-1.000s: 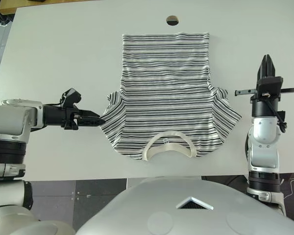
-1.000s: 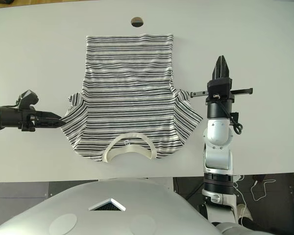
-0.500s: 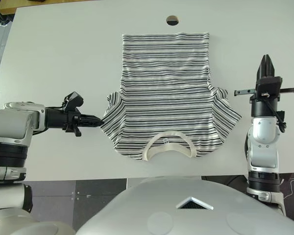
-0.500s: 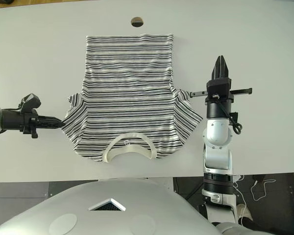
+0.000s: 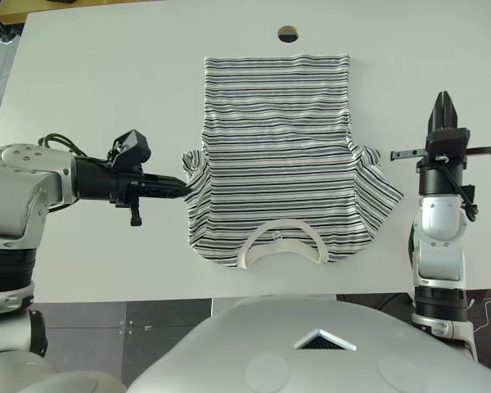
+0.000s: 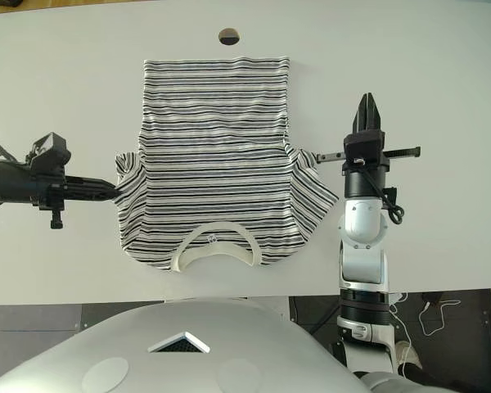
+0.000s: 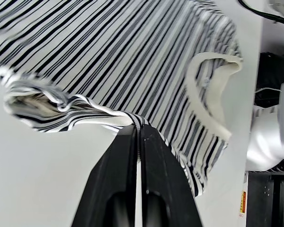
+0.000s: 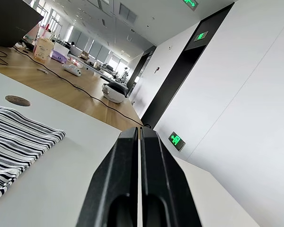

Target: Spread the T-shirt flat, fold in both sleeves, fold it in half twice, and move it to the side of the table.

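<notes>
Moved rightward, left pincer (image 5: 183,187) clamps the striped T-shirt's (image 5: 278,139) left sleeve (image 5: 195,166) on the white table (image 5: 106,82); right pincer (image 5: 443,100) pressed together, office (image 8: 85,42) behind.

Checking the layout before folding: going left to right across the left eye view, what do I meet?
left gripper → T-shirt → right gripper

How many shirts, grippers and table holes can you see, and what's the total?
T-shirt: 1
Grippers: 2 (left gripper, right gripper)
Hole: 1
Total: 4
</notes>
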Available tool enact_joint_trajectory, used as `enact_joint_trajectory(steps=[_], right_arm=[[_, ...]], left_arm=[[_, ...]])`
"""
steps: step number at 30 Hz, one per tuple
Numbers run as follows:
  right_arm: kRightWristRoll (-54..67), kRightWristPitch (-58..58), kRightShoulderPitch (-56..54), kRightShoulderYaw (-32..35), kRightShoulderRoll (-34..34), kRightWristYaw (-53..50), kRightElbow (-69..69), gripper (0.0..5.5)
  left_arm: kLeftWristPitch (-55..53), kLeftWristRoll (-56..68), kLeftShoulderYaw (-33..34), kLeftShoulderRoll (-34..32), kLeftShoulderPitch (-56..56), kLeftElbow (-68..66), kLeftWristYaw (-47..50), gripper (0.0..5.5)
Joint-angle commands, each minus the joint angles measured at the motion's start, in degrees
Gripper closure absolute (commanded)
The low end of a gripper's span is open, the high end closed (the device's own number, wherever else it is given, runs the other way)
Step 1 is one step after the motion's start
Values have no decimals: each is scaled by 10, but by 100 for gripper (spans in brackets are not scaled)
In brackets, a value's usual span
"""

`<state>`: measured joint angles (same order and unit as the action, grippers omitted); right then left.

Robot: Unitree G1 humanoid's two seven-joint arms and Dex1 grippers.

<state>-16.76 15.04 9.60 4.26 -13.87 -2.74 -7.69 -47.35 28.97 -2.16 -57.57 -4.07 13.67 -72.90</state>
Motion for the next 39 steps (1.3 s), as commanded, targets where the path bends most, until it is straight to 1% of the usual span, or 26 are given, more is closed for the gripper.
enact_joint_trajectory(steps=[1,5,9,11,13,15,16,18,20,24,26,28,30,34,37,39], right_arm=[[-6,-5,-13,-7,-2,2,5,540],[-12,-5,-10,-11,-5,0,2,540],[-20,-5,-7,-20,-7,6,2,540],[-9,-4,-8,-24,-10,19,1,540],[14,-16,-3,-25,-13,43,-11,510],[37,-53,7,-28,-25,87,-35,471],[46,-84,20,-29,-43,122,-57,455],[66,-133,59,-28,-96,202,-109,426],[86,-170,92,-14,-135,257,-151,402],[111,-226,154,28,-197,326,-179,396],[115,-247,183,45,-221,352,-172,396],[141,-289,189,66,-227,370,-160,396],[163,-320,189,70,-227,386,-154,396],[188,-355,191,33,-217,411,-153,396],[207,-370,189,24,-214,417,-156,396],[227,-372,189,30,-212,420,-162,393]], left_arm=[[-8,-1,-30,43,-12,40,48,536],[5,-53,-91,120,-39,15,134,536],[0,-60,-110,167,-51,-3,170,536],[0,-62,-115,176,-45,-2,180,506],[-2,-57,-119,185,-39,0,185,476],[-7,-48,-118,192,-21,18,192,444],[-6,-45,-117,194,-8,30,195,429],[1,-26,-98,204,15,60,201,405],[29,3,-59,226,31,88,208,402],[57,63,25,278,44,122,252,402],[76,73,47,295,61,131,271,402],[91,75,48,305,82,139,279,402],[100,73,43,311,94,143,286,402],[123,74,45,315,100,143,286,402],[132,76,40,314,104,143,284,402],[137,74,36,315,108,139,282,432]])
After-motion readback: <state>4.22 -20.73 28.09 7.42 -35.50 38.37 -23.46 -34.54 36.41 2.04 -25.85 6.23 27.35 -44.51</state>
